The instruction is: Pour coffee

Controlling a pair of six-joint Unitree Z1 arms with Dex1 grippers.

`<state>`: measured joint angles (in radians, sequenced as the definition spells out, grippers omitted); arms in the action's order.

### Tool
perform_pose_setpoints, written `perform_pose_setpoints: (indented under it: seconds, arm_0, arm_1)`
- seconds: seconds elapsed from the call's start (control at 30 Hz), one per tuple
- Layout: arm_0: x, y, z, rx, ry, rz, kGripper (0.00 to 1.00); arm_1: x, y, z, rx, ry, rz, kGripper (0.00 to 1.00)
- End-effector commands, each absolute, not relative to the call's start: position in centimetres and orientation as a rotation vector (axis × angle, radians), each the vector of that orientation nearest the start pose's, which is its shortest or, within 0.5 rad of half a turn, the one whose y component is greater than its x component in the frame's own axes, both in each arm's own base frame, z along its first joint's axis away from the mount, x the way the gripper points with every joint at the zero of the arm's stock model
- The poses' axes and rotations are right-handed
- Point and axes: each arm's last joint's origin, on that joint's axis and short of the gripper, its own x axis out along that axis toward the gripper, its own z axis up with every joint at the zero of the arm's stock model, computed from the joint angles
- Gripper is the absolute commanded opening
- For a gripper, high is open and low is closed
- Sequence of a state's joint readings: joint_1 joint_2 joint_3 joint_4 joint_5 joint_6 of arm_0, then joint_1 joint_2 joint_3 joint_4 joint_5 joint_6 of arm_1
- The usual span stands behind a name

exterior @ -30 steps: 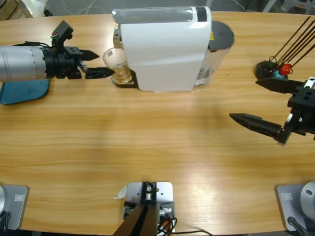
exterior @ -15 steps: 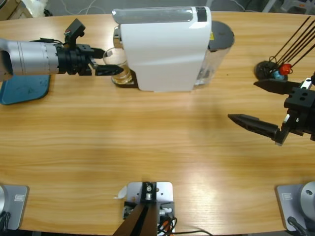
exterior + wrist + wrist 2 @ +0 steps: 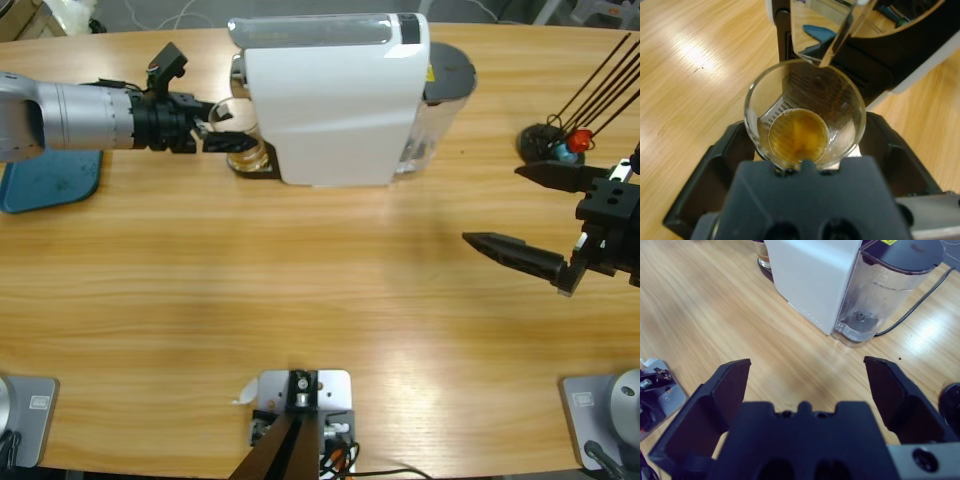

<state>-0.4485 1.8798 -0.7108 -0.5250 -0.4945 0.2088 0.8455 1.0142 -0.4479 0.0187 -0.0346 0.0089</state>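
Table (image 3: 300, 300): long wooden top, runs off the left and right edges up top, so its ends aren't visible.
Coffee machine (image 3: 335, 100): big white box at about 12 o'clock of the table; its clear water tank (image 3: 885, 295) sits on the right, top cut off in the right wrist view.
Left arm (image 3: 60, 115): comes in from 9 o'clock, base out of shot.
Blue tray (image 3: 45, 185): at 9 o'clock, mostly covered by that arm.
Right hand (image 3: 540, 215): over at 3 o'clock, jaws spread wide, nothing between them, well clear of the machine.
Left hand (image 3: 220, 125): jaws either side of the glass; looks like they're hugging it, but actual contact is hard to call.
Glass (image 3: 804, 117): under the spout on the drip tray, bit of amber coffee (image 3: 798, 136) in the bottom; from above it's half hidden by the jaws.
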Motion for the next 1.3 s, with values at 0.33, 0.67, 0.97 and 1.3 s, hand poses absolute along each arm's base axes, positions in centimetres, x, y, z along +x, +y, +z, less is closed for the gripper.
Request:
perform_pose_setpoints:
  seconds: [0.33, 0.67, 0.97, 1.3]
  arm_0:
    - [29.1, -16.0, 17.8, 0.178, 0.6, -0.975, 0.515]
    - [24.3, -9.5, 23.8, 0.2, 0.525, -0.647, 0.514]
    - [21.7, -2.6, 23.7, 0.082, 0.592, -0.265, 0.517]
    - [23.1, 1.7, 22.2, -0.005, 0.621, -0.071, 0.517]
  arm_1:
    - [8.8, 10.0, 25.7, -0.257, 0.602, 0.805, 1.0]
    - [8.8, 10.0, 25.8, -0.254, 0.601, 0.811, 1.0]
    - [8.6, 9.9, 25.8, -0.248, 0.596, 0.822, 1.0]
    - [8.6, 10.1, 25.8, -0.246, 0.604, 0.838, 1.0]
